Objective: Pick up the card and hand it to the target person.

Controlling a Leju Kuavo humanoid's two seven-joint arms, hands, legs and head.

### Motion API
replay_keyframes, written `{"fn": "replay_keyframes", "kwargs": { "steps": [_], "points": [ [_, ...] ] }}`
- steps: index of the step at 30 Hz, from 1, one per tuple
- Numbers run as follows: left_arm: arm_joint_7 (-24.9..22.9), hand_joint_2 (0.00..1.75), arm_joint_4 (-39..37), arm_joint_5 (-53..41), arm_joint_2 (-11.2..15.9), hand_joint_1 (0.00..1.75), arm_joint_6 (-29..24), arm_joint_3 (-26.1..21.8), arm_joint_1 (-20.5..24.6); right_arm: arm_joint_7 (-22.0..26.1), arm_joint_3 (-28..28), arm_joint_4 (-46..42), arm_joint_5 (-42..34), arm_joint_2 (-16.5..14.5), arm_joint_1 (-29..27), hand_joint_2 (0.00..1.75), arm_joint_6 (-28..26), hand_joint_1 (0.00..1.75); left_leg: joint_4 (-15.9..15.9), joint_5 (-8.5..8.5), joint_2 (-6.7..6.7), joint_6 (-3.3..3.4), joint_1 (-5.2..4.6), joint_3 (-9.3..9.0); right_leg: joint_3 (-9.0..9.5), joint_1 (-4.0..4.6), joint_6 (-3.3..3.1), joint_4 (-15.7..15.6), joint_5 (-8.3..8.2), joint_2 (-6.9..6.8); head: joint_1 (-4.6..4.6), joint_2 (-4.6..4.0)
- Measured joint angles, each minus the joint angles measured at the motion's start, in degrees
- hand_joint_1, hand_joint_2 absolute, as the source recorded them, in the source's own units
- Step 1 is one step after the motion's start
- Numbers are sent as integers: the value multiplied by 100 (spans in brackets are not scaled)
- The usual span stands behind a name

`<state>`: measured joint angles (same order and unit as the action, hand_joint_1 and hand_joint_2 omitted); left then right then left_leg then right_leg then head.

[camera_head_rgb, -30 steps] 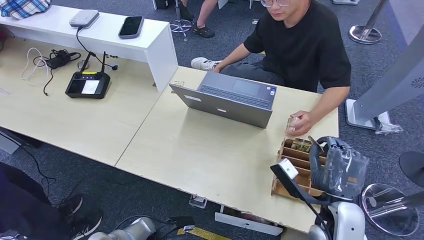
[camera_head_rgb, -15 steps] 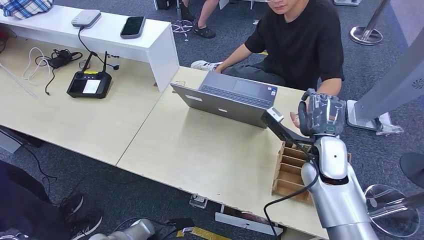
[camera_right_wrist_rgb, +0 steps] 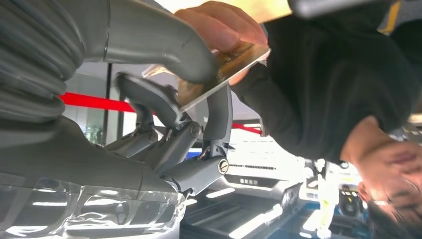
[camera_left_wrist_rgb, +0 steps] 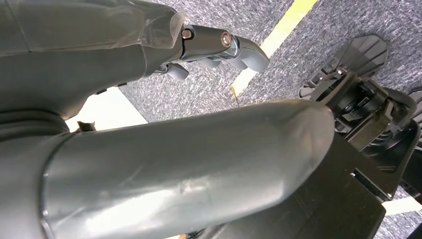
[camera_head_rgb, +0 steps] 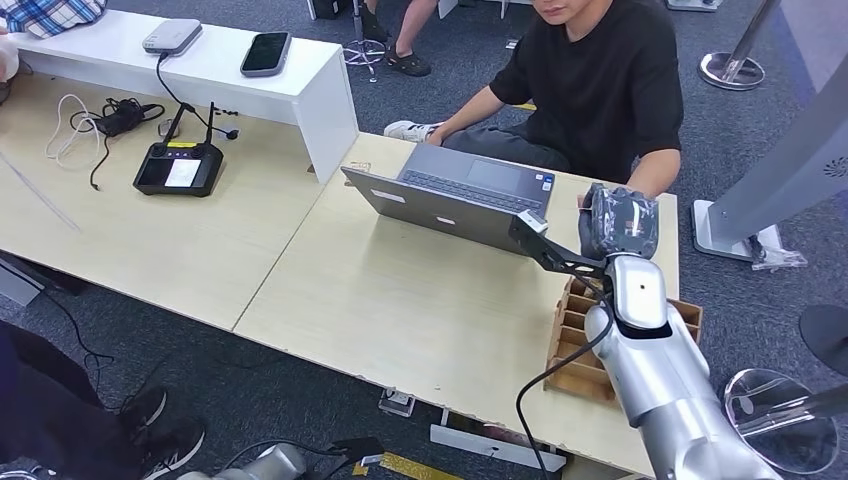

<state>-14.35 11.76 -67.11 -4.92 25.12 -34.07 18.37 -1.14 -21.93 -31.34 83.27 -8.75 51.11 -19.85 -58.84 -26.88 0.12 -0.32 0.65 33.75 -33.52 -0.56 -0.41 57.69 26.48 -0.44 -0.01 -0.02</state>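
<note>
Right robot hand (camera_right_wrist_rgb: 164, 107) pinches the card (camera_right_wrist_rgb: 226, 64) between thumb and fingers, raised above the desk (camera_head_rgb: 420, 300) at its far edge, just in front of the seated person (camera_head_rgb: 600, 80). The card's free end juts away from the robot hand toward the person, whose hand (camera_right_wrist_rgb: 224, 25) already touches that end. Handover looks close: what remains is probably letting go once the person grips. Left robot hand (camera_left_wrist_rgb: 219, 47) hangs over the floor, fingers curled, holding nothing.

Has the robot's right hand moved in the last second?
Yes. The right hand rose from over the wooden tray toward the person, nearer the laptop.
</note>
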Motion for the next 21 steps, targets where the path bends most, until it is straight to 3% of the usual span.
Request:
{"fn": "replay_keyframes", "kwargs": {
  "steps": [2, 11, 16, 21],
  "points": [
    [0, 0, 0, -13, 1, 0, 2, -2, -3, -43, -1, 96, 9, -2, 0, 175, 2, 0, 0, 0, 0, 0, 0, 0, 0, 0, 0, 0, 0, 0, 1, 0],
    [1, 0, 0, -34, 3, 0, -22, -3, -7, 67, 57, 200, -349, 1, -94, 175, -436, 0, -1, 0, 1, 0, 0, -1, -2, 0, 0, 0, -1, 2, 0, 0],
    [1, 0, 0, -28, 2, 0, -80, -5, -22, 1023, 386, -246, -1592, -2, -521, 175, -1005, 0, -1, -1, -2, 0, 1, 0, -2, 0, 0, 0, 0, 0, 1, 0],
    [1, 0, 0, -40, 3, 0, -105, -6, -25, 2155, 752, -1167, -3046, -2, -1231, 175, -1068, 0, -1, -1, -2, 0, 0, 0, -2, 0, 0, -1, 1, 0, 0, 0]
  ]
}}
